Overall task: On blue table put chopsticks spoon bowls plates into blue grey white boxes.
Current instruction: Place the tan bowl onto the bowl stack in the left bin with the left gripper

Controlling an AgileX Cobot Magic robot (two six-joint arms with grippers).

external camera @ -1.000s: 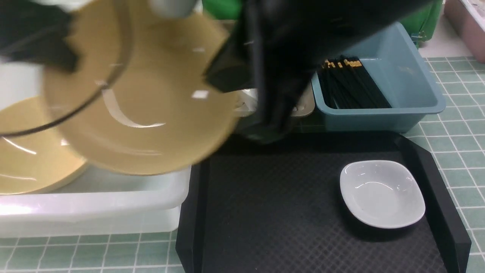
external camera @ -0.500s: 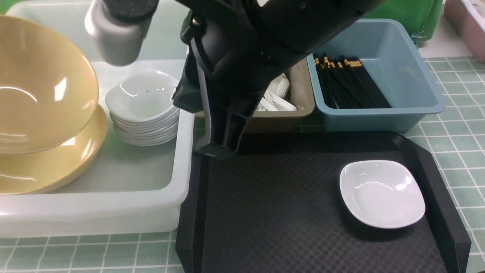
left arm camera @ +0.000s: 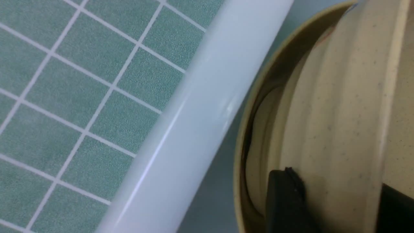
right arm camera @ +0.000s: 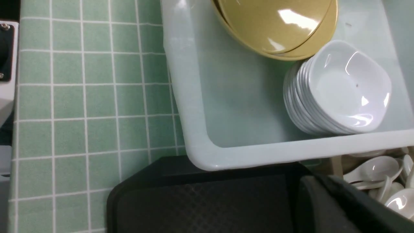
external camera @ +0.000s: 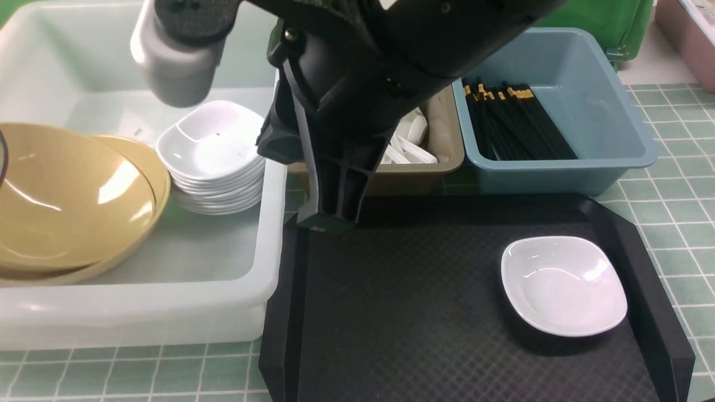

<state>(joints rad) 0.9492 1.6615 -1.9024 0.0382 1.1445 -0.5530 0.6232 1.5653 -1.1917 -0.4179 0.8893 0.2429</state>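
1. L gripper [left arm camera: 338,181]: seen only in its own wrist view. Two black fingers [left arm camera: 284,200] sit either side of the top bowl [external camera: 67,195] rim. Can't tell if they pinch it or stand slack.
2. R gripper [external camera: 327,219]: jaws pressed together, nothing btwn them. Points down over the far-left corner of the black tray [external camera: 419,312].
3. Top bowl lies tilted inside the second bowl [external camera: 155,167]. Both are in the white box [external camera: 271,212], left part.
4. Plates: a stack [external camera: 212,151] in the same box, just beside the bowls. One loose plate [external camera: 564,285] sits on the tray, right side.
5. Grey box [external camera: 447,145] is behind the tray w/ white spoons [external camera: 410,142] in it, partly hidden by the R arm.
6. Blue box [external camera: 614,128] is just right of the grey one. Chopsticks [external camera: 519,125] lie along its left wall. Gold print at their ends is too small to read.
7. All of it stands on the blue table [external camera: 670,206].
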